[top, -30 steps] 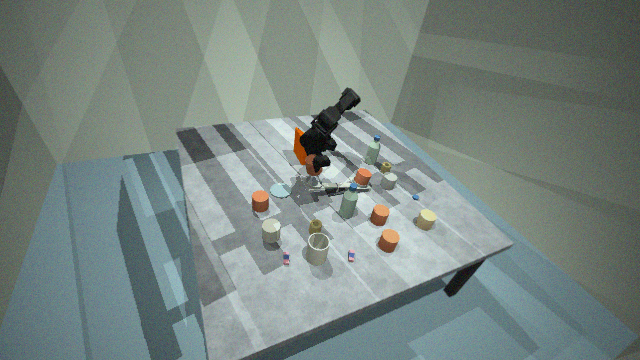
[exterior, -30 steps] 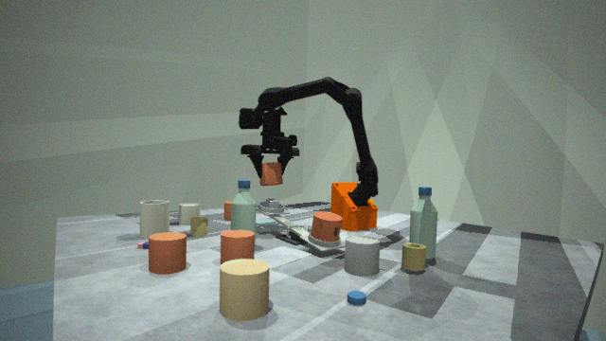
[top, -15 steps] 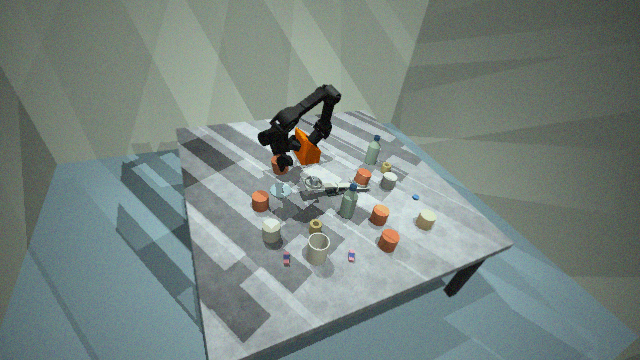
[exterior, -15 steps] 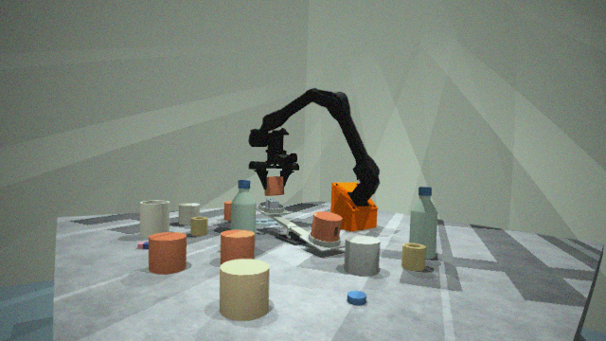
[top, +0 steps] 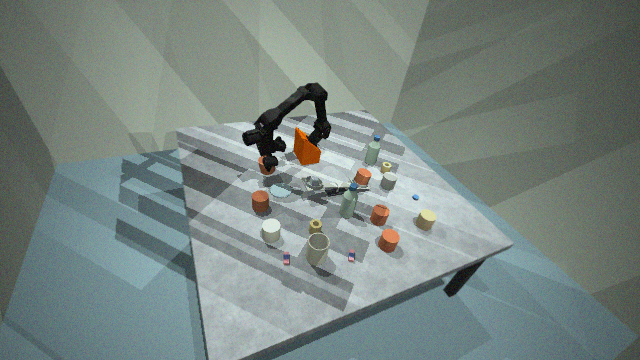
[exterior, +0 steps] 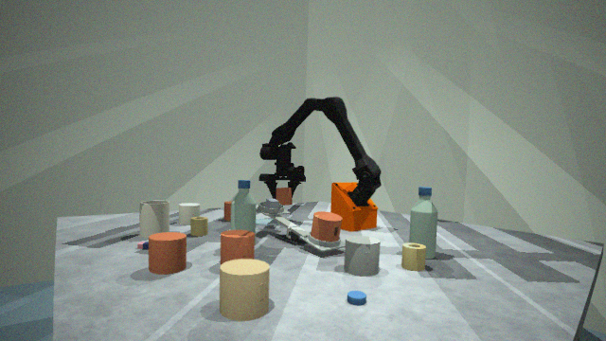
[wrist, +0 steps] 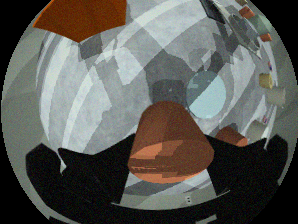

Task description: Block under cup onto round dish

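Tool (exterior: pixel 283 188) is clamping the smooth terracotta cup (exterior: pixel 284 195), carrying it low beside the balance (exterior: pixel 291 226). Pale round dish (top: pixel 280 191) is lying near; a release there risks leaving the cup over it. Second cup (exterior: pixel 326 226) is sitting on the balance end. Block not visible. Surface (exterior: pixel 426 303) is showing mottled grey stripes.

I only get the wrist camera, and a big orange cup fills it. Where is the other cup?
Observer: The other cup stands on one end of the balance, away from the gripper.
Operator: Is my cup up high?
Observer: No, the held cup hangs low, near the table.
Operator: Is it over the dish?
Observer: In the top view it is beside the dish, not over it.
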You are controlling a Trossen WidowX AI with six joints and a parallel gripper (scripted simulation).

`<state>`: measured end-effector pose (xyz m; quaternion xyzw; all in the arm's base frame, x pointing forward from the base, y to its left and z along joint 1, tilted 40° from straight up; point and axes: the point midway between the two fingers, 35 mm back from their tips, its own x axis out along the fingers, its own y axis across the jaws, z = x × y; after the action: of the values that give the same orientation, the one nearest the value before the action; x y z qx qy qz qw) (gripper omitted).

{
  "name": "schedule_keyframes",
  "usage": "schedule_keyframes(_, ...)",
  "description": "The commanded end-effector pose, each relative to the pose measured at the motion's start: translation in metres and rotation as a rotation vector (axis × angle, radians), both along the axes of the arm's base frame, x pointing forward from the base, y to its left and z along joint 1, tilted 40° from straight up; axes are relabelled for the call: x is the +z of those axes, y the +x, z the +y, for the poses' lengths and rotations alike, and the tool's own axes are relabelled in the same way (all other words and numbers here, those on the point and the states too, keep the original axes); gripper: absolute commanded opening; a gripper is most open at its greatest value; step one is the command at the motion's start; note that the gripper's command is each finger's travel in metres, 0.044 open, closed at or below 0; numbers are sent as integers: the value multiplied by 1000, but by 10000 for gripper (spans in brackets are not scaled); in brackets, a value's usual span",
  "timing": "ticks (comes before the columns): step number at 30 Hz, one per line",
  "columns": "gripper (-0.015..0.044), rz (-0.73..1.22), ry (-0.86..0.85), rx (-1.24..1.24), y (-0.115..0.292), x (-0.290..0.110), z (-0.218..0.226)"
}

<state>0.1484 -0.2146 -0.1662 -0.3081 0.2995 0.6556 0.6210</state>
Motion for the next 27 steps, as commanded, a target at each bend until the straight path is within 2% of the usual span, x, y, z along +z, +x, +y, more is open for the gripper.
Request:
schedule_keyframes(1, 0, -2, -7, 6, -1, -7, 4)
schedule_keyframes(6, 0, -2, -7, 6, -2, -27, 21)
schedule_keyframes(23, 0, -3, -6, 6, -3, -43, 34)
schedule_keyframes(27, 105, 0, -7, 12, -4, -40, 30)
